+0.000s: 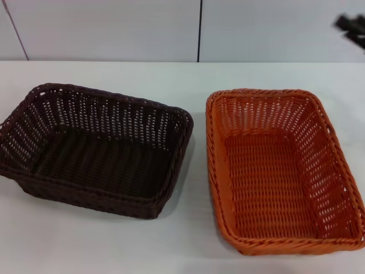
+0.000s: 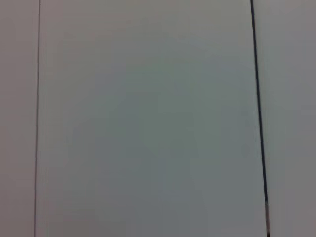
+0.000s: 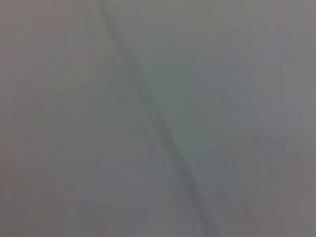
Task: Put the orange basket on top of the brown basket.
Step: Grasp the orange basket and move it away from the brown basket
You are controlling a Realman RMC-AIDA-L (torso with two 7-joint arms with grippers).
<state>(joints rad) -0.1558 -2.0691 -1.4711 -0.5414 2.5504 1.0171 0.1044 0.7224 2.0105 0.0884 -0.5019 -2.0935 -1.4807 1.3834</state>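
Observation:
The brown basket (image 1: 171, 123) stands on the white table at the left in the head view, empty. The orange basket (image 1: 214, 142) stands beside it at the right, also empty, with a narrow gap between the two. A dark blurred part of my right gripper (image 1: 352, 27) shows at the top right edge, high above the table and behind the orange basket. My left gripper is out of view. Both wrist views show only pale wall panels with dark seams and no basket.
The white table (image 1: 102, 245) runs to a pale panelled wall (image 1: 114, 28) at the back. A dark vertical seam (image 1: 199, 28) splits the wall above the gap between the baskets.

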